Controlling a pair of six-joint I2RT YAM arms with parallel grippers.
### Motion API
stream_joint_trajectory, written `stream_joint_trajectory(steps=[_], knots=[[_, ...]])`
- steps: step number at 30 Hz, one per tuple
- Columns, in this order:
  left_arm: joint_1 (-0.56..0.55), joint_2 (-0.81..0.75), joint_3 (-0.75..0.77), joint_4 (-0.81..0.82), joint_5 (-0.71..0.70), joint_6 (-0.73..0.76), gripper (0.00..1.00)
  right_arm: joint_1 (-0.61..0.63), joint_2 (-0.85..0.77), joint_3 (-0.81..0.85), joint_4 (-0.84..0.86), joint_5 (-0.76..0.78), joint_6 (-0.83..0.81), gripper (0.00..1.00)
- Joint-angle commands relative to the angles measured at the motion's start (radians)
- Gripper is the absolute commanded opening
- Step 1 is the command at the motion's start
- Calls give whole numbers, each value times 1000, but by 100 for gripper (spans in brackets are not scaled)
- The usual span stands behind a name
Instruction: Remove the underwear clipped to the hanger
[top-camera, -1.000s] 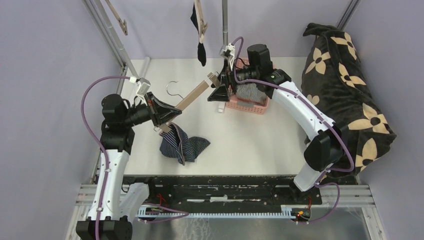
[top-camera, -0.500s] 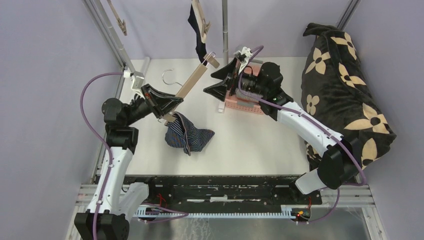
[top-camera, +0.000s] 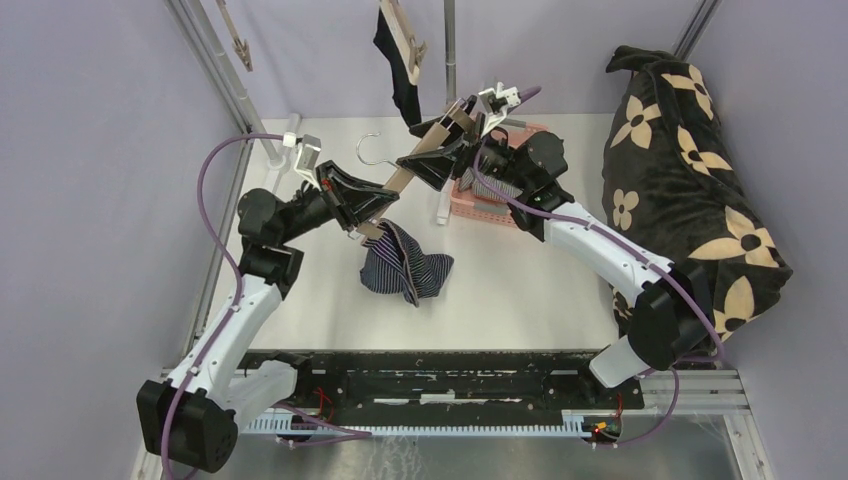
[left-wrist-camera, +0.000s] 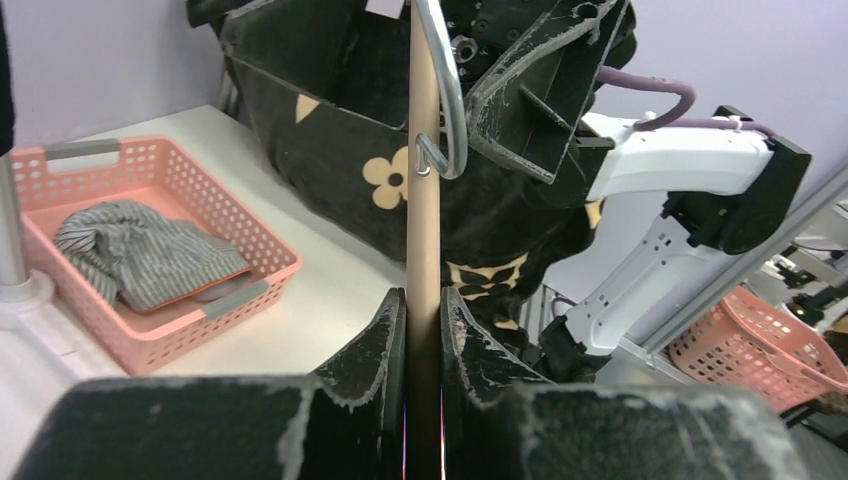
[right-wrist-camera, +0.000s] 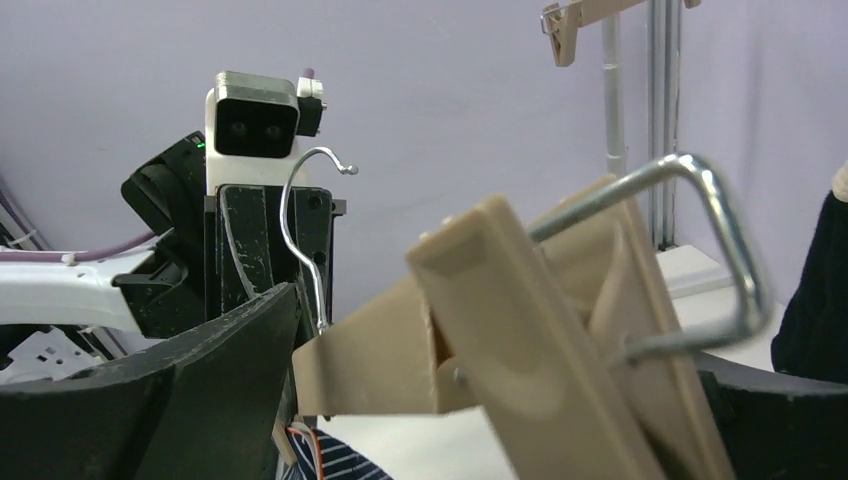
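Now, above the bench (top-camera: 520, 270), the wooden hanger (top-camera: 400, 180) slants. The left hand (top-camera: 365, 205) is clamped on its bar, and navy striped underwear (top-camera: 405, 265) dangles from the lower clip (top-camera: 368, 232). The right hand (top-camera: 440, 160) brackets the upper clip (right-wrist-camera: 560, 300); it is not squeezing. Next, I judge, the lower clip needs pinching open.

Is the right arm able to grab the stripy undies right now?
Probably not yet: the right gripper sits around the far clip of the hanger, while the striped underwear hangs at the other end, under the left gripper.
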Motion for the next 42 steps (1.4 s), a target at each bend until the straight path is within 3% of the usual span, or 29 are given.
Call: stream_joint_trajectory(steps=[1, 9, 13, 18, 22, 26, 31, 35, 37, 39, 42], knots=[[-37, 11, 23, 184, -41, -82, 3, 6, 2, 51, 95, -7, 33, 98], [-57, -4, -35, 355, -202, -120, 3, 6, -2, 48, 94, -12, 30, 96], [-60, 5, -28, 362, -204, -133, 3, 6, -13, 52, 59, -4, 0, 95], [-72, 13, -37, 371, -217, -141, 3, 6, 6, 86, 44, -14, 2, 76], [-81, 27, -44, 383, -216, -152, 3, 6, 22, 95, 80, -10, 34, 85], [-87, 33, -49, 394, -219, -157, 3, 6, 29, 108, 88, -2, 40, 84], [-92, 44, -50, 407, -222, -165, 3, 7, 56, 144, 94, -27, 65, 62], [-97, 60, -62, 451, -227, -186, 3, 6, 79, 170, 117, -41, 110, 61], [-97, 62, -65, 464, -231, -193, 3, 6, 88, 182, 118, -49, 115, 39], [-97, 61, -65, 468, -234, -191, 3, 6, 91, 185, 117, -50, 117, 4], [-99, 59, -61, 455, -239, -188, 3, 8, 89, 185, 98, -39, 109, 1]])
